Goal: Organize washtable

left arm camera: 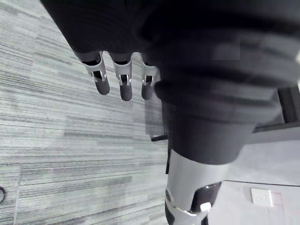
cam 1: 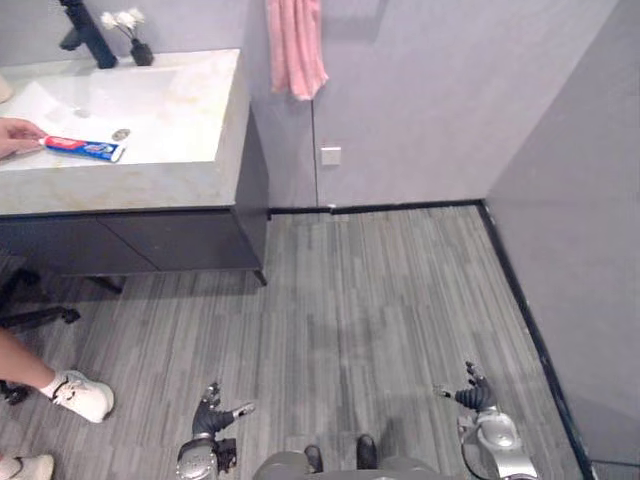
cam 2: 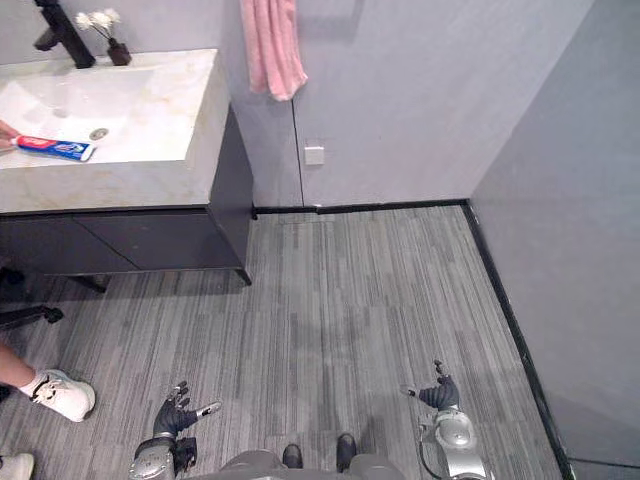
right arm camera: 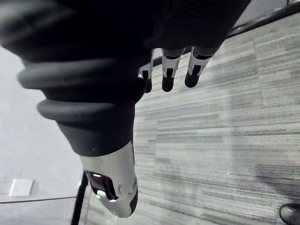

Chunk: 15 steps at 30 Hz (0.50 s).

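While the robot's left hand [cam 1: 210, 412] and right hand [cam 1: 474, 393] hang low over the grey striped plank floor [cam 1: 380, 290], well apart from each other, both have their fingers spread and relaxed and hold nothing. Far from them, at the upper left, stands a pale marble-topped desk [cam 1: 195, 95] with a sunken white basin and dark cabinet fronts below. A red, white and blue toothpaste tube [cam 1: 83, 148] lies on the basin's near edge, and a person's hand [cam 1: 15, 136] touches its left end. At the back of the desk stand a black tap [cam 1: 88, 38] and, just beside it, a small dark vase of white flowers [cam 1: 138, 45]. A pink towel [cam 1: 295, 50] hangs on the grey wall to the right of the desk. A person's white shoe [cam 1: 85, 396] rests on the floor at the lower left.
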Available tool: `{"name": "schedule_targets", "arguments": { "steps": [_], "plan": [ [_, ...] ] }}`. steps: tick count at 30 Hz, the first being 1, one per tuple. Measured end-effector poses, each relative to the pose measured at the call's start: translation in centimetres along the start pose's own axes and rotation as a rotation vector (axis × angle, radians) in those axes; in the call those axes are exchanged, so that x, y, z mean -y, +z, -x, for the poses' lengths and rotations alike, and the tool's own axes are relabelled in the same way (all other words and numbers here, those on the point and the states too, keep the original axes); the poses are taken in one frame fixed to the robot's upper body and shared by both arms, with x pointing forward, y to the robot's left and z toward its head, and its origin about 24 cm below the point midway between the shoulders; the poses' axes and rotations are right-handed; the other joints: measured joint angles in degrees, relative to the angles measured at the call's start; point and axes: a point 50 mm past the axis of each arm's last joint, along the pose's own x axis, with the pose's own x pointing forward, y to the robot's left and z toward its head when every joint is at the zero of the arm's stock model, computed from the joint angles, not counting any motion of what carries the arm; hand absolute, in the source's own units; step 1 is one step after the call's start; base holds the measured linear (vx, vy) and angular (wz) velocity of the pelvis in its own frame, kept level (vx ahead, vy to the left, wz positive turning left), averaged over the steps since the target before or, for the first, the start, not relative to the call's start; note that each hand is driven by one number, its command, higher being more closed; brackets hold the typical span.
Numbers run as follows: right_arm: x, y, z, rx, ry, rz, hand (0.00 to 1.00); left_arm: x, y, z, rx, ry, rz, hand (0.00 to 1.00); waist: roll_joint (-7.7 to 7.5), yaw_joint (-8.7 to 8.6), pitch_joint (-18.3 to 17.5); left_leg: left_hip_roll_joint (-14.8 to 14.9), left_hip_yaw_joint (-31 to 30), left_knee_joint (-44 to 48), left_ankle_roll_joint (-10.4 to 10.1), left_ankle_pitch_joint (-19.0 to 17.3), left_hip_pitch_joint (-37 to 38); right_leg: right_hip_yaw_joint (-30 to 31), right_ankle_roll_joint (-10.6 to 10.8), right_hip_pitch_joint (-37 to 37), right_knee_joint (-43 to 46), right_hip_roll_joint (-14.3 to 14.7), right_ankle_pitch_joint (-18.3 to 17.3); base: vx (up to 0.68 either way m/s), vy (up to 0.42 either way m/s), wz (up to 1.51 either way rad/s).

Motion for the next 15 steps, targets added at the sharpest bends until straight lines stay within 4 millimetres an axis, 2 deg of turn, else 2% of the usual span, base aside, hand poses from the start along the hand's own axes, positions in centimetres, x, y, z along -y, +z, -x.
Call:
{"name": "schedule_targets", "arguments": {
  "steps": [1,2,4,6,8,9,11,12,13,14,15],
  "plan": [
    [0.0,0.1,0.0,0.001,-0.003,-0.009,0.00,0.1,0.3,0.0,0.014,-0.005,0.000,0.00,-0.37,-0.18,0.21,-0.96,0.31,1.04,0.38,-0.65,0.10,-0.32,0.87,-3.02,7.39,-1.21,-2.37,0.09,0.094,-0.10],
    [0.0,0.1,0.0,0.004,-0.005,-0.010,0.00,0.2,0.4,-0.1,0.018,-0.009,-0.003,0.00,-0.33,-0.20,0.23,-1.29,0.33,1.42,0.91,-1.15,0.23,-0.58,0.78,-4.55,11.14,-1.60,-2.92,0.11,0.094,-0.08],
    [-0.6,0.9,0.0,0.029,0.007,-0.037,0.00,0.2,1.0,-0.2,0.041,-0.011,-0.012,0.00,-0.67,-0.19,1.50,-2.37,-0.07,1.13,2.15,-4.22,3.22,-3.35,1.14,-11.23,26.20,-3.83,-5.01,0.19,0.089,-0.09],
    [-0.9,1.3,0.0,0.046,0.017,-0.039,0.00,0.0,0.8,-0.1,0.035,0.006,-0.017,0.00,-0.73,-0.16,1.62,-2.44,-0.25,0.93,2.00,-5.54,5.14,-4.93,0.86,-13.48,27.24,-4.84,-6.63,0.29,0.057,0.00],
    [-1.1,2.5,-0.2,0.091,0.030,-0.041,0.00,0.1,1.3,-0.4,0.047,0.007,-0.016,0.00,-0.66,-0.83,2.32,-1.52,-1.39,-0.31,1.71,-6.03,7.75,-6.72,0.59,-17.20,23.20,-4.69,-6.73,0.40,-0.014,0.25],
    [-1.2,3.0,-0.4,0.106,0.033,-0.037,0.00,0.3,1.8,-0.6,0.061,0.006,-0.013,0.00,0.76,-1.48,3.26,0.06,-2.31,-1.03,1.36,-6.03,8.95,-7.61,0.50,-19.20,18.95,-3.64,-5.64,0.45,-0.084,0.50],
    [-1.2,3.5,-0.4,0.125,0.036,-0.033,0.00,0.8,2.3,-0.9,0.079,-0.006,-0.025,0.00,0.57,-2.48,3.27,1.55,-4.52,-1.97,-0.95,-6.32,10.98,-7.55,-0.41,-21.26,11.45,-2.03,0.36,0.51,-0.115,0.60],
    [-1.2,3.4,-0.1,0.132,0.037,-0.031,0.00,1.0,2.4,-0.9,0.083,-0.014,-0.031,0.00,-0.16,-3.18,2.91,1.74,-5.73,-2.18,-2.83,-7.32,12.49,-7.32,-3.09,-21.54,7.95,-2.35,8.85,0.48,-0.131,0.52],
    [-0.9,3.3,-0.1,0.132,0.032,-0.026,0.00,1.2,2.1,-0.8,0.073,-0.018,-0.026,0.00,0.28,-3.34,2.98,2.32,-6.36,-1.93,-3.63,-7.77,13.22,-7.59,-4.97,-21.47,9.75,-2.45,9.65,0.70,-0.216,0.51],
    [-1.0,3.7,-0.2,0.142,0.035,-0.026,0.00,1.8,2.7,-1.0,0.089,-0.030,-0.014,0.00,1.24,-3.32,2.62,4.11,-7.57,4.90,-6.77,-5.34,10.11,-9.72,-6.11,-21.19,12.28,-2.10,5.64,0.57,-0.194,0.31],
    [-1.1,3.8,-0.3,0.145,0.040,-0.023,0.00,1.9,2.9,-1.0,0.093,-0.032,-0.010,0.00,1.30,-3.47,2.69,4.16,-7.80,9.39,-6.67,-3.57,8.33,-10.16,-6.47,-20.02,11.90,-2.04,4.71,0.56,-0.195,0.28]
  ]
}}
